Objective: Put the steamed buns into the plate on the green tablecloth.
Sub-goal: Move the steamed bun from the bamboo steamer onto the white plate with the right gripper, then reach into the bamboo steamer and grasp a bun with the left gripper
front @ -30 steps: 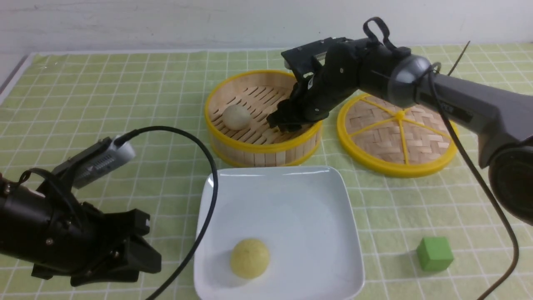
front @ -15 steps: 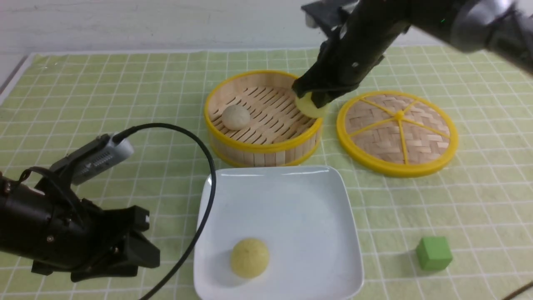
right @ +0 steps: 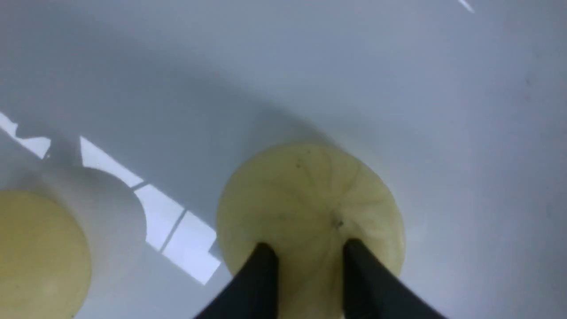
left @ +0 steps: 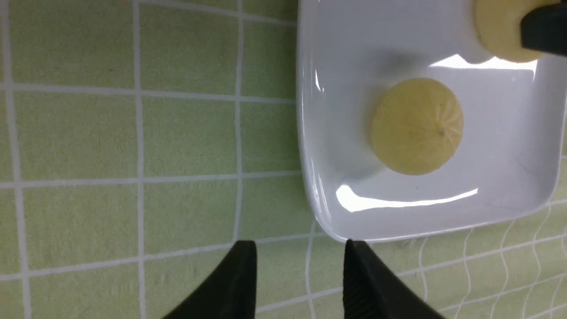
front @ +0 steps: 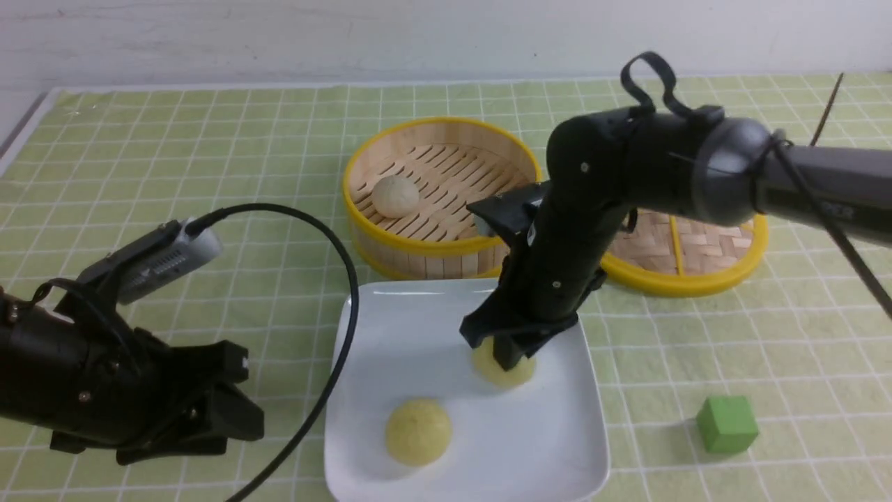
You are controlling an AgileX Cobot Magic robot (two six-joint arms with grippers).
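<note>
While releasing the pale yellow dome-shaped steamed bun (front: 491, 375) from the narrowly parted black right gripper (front: 502, 352), low over the glossy white square plate (front: 418, 328) near a second yellow bun (front: 418, 431), may dent it, stick on release, or set it rolling toward the rim.

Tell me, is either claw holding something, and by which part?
The right gripper is releasing a yellow steamed bun at its top, over the white plate. The left gripper holds nothing.
</note>
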